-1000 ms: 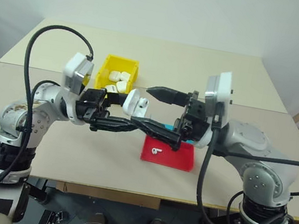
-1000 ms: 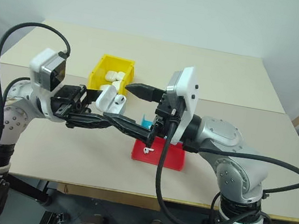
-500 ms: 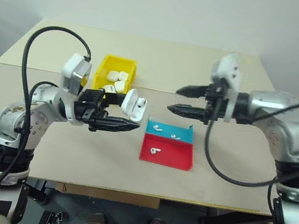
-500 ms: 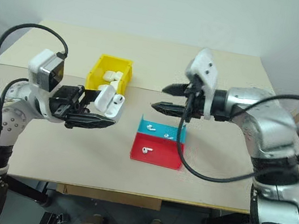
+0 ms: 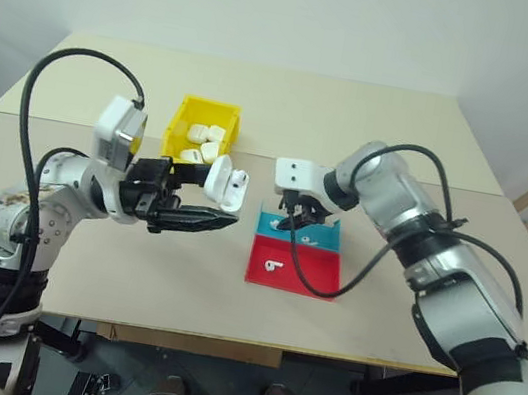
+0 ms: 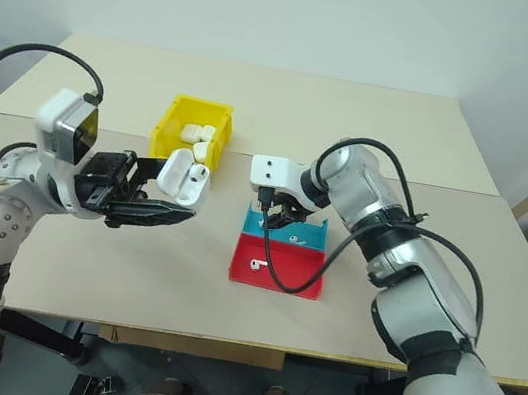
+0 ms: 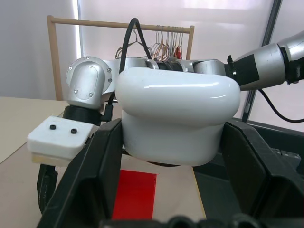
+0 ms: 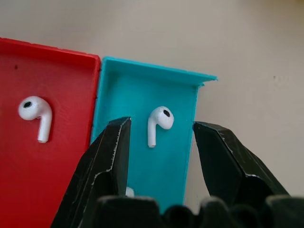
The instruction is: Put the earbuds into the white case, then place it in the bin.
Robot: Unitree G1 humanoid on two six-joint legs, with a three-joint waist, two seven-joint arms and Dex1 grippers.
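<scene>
Black fingers (image 8: pixel 111 161) of the right gripper (image 8: pixel 159 164) stood apart over the blue tray half (image 8: pixel 173 156), one earbud (image 8: pixel 156 122) between them, untouched. Left gripper (image 5: pixel 201 220) was clamped on the open white case (image 5: pixel 225 184), near the yellow bin (image 5: pixel 184 115).

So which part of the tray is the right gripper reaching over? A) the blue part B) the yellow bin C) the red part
A: the right gripper hangs open over the blue part of the tray, with an earbud lying between its two fingers.
</scene>
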